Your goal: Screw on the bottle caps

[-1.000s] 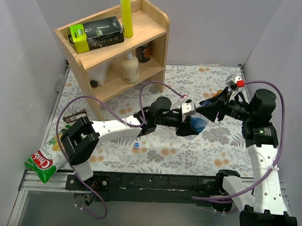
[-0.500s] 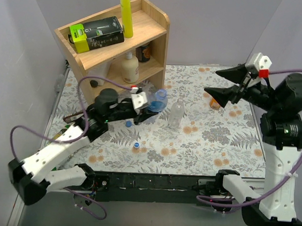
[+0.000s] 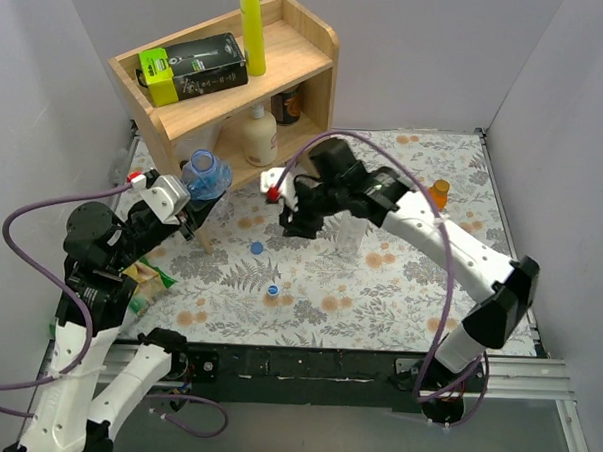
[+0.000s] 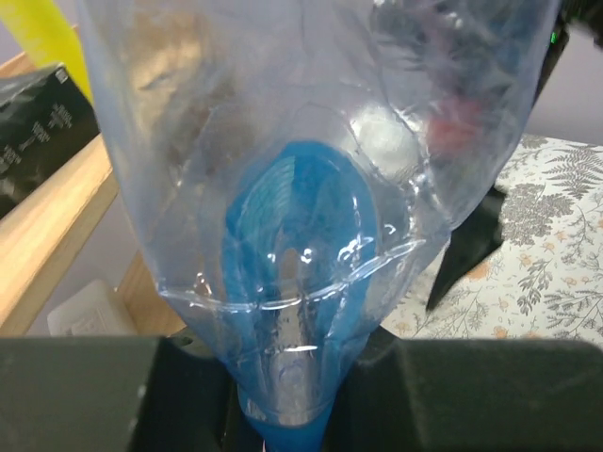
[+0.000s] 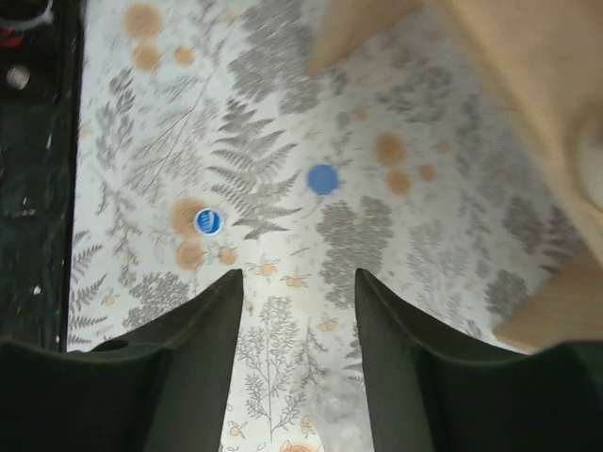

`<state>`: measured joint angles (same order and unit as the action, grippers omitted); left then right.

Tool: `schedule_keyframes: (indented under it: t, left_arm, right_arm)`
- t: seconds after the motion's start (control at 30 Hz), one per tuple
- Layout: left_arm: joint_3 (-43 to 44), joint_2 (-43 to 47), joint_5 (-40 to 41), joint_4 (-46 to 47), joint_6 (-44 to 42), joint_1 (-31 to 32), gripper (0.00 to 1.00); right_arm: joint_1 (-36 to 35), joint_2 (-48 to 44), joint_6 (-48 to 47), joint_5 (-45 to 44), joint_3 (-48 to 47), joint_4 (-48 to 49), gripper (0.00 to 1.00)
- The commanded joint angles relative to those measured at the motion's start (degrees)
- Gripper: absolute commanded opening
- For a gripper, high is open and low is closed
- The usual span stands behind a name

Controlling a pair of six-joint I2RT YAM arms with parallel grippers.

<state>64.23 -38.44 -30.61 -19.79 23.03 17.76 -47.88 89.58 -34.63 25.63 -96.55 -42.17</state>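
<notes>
Two lie loose, blue cap [image 5: 323, 179] and white cap [image 5: 208, 222]; my open right fingers [image 5: 188, 358] should straddle the blue squarely; left fingers [image 4: 85, 395] grip the bottle [image 3: 206, 172].

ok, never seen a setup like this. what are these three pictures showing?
Two robot arms bolted to a table edge. The wide picture looks down from above and behind them; the other two come from a camera on each wrist. The left gripper is shut on a clear bottle with a blue label, held up beside the wooden shelf. The right gripper is open and empty above the flowered mat, where a blue cap and a white-and-blue cap lie. A small orange bottle sits at the mat's far right.
</notes>
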Motion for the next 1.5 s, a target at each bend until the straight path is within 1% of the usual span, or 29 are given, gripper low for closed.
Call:
schedule_keyframes:
  t: [0.0,0.07,0.1,0.13,0.2,0.27,0.3,0.33,0.4,0.47,0.63,0.83,1.0,1.2,1.47]
  left_arm:
    - [-0.59,3.18,-4.19,-2.62,3.34,-6.48,0.11]
    - [-1.64,4.85,-4.28,-1.92,5.79,-8.78,0.14]
    - [-2.0,5.47,-5.15,-1.66,6.32,-11.23,0.14]
    - [-2.44,5.91,-5.86,-1.13,7.2,-12.39,0.14]
    - [-3.23,6.62,-7.44,-0.95,8.69,-15.54,0.14]
    - [-3.58,7.14,-8.23,-0.25,11.06,-17.66,0.14]
    - [-3.93,7.23,-9.19,-0.25,11.68,-19.76,0.14]
    - [-4.11,7.41,-9.64,0.01,12.39,-20.39,0.14]
    - [-4.72,7.85,-10.08,-0.16,13.62,-21.97,0.14]
    - [-4.99,8.11,-10.17,-0.51,14.5,-23.2,0.15]
    - [-5.43,8.46,-10.52,-1.57,15.38,-24.79,0.16]
    - [-6.83,8.46,-10.61,-1.3,16.08,-25.41,0.17]
    - [-7.54,8.2,-11.22,-0.6,16.44,-25.41,0.18]
    - [-8.68,8.11,-11.75,0.28,17.05,-25.41,0.19]
    - [-9.29,8.02,-12.1,0.63,17.31,-25.32,0.2]
  right_arm:
    - [-4.15,6.2,-5.45,-5.06,-0.3,-1.17,0.54]
    - [-4.42,11.3,-4.39,-5.41,-0.74,0.24,0.55]
    - [-4.59,12.8,-4.57,-5.24,-0.83,0.95,0.56]
    - [-4.59,14.99,-5.09,-5.5,-0.39,4.08,0.58]
    - [-5.03,17.11,-5.62,-6.55,0.58,7.27,0.63]
    - [-5.12,21.76,-5.62,-7.34,-0.73,9.12,0.67]
    - [-5.12,23.43,-5.45,-7.69,-2.92,9.3,0.68]
    - [-5.12,27.1,-4.92,-7.78,-4.51,9.3,0.68]
    - [-5.12,31.51,-3.34,-7.26,-7.75,9.48,0.69]
    - [-5.12,33.46,-2.03,-6.04,-8.91,10.26,0.69]
    - [-5.65,38.38,-1.67,-6.56,-11.55,11.15,0.7]
    - [-5.73,40.32,-1.58,-6.47,-10.76,13.25,0.66]
    - [-5.74,41.72,-0.61,-6.2,-11.37,13.61,0.61]
    - [-5.82,43.13,-0.17,-6.47,-11.9,14.13,0.57]
    - [-5.82,44.36,-0.08,-6.38,-13.22,12.91,0.49]
